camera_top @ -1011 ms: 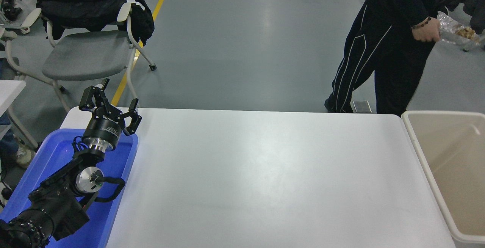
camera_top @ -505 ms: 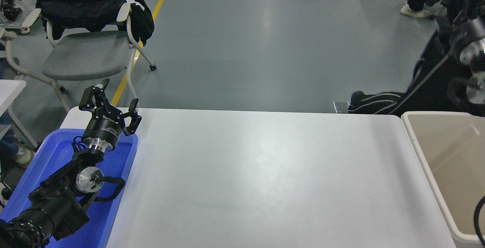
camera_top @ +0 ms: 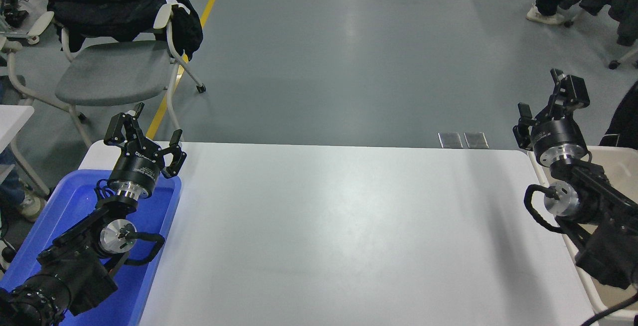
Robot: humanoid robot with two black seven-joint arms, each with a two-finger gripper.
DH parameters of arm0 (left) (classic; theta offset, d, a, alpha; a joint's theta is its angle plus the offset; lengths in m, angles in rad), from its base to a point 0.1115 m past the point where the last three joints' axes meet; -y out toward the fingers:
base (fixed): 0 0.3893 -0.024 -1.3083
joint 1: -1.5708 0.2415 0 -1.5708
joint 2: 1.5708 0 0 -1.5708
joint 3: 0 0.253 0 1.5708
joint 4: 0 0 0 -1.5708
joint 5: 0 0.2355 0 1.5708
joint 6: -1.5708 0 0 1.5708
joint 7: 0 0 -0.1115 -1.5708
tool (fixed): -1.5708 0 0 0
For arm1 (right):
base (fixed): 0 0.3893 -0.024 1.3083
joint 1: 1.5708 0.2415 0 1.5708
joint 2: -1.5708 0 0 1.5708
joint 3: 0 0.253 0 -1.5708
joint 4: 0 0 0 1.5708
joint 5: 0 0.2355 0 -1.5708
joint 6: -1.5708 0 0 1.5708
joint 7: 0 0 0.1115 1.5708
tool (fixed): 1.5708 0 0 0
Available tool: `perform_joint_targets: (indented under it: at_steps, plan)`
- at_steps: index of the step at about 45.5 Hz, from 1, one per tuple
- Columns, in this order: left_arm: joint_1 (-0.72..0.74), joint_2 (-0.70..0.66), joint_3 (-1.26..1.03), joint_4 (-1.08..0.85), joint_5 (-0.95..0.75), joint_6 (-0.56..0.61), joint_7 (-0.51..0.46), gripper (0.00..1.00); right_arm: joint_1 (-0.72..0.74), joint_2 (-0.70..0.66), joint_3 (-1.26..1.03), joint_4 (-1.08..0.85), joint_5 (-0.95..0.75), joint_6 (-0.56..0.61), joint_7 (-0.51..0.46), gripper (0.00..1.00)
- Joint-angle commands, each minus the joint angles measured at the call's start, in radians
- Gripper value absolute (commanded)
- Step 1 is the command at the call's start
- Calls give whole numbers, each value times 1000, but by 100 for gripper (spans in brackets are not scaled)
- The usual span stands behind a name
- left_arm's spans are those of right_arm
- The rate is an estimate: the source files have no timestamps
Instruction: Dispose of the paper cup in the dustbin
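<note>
No cup shows on the table (camera_top: 349, 226) or in either pincer. The right pincer (camera_top: 548, 104), wide and empty, hangs above the dustbin (camera_top: 613, 154); the left pincer (camera_top: 144, 136), also wide, sits parked over the blue tray (camera_top: 60, 206).

A single high view from the robot's side looks forward and down across the white table (camera_top: 339, 236), taking in grey floor (camera_top: 339, 52) beyond; both arms enter from its lower corners.

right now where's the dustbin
In the head view the dustbin stands off the right end of the white table, at the picture's right edge. The right arm lies over it and hides most of it; only part of its rim and wall shows.
</note>
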Motion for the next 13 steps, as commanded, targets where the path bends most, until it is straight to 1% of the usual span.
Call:
perform_joint_targets:
  at_steps: [1, 13]
  plan:
    - [0, 0, 0, 0, 0, 0, 0, 100, -37, 48, 12, 7, 1, 9, 24, 99]
    - [0, 0, 0, 0, 0, 0, 0, 100, -12, 49, 12, 1, 3, 7, 24, 99]
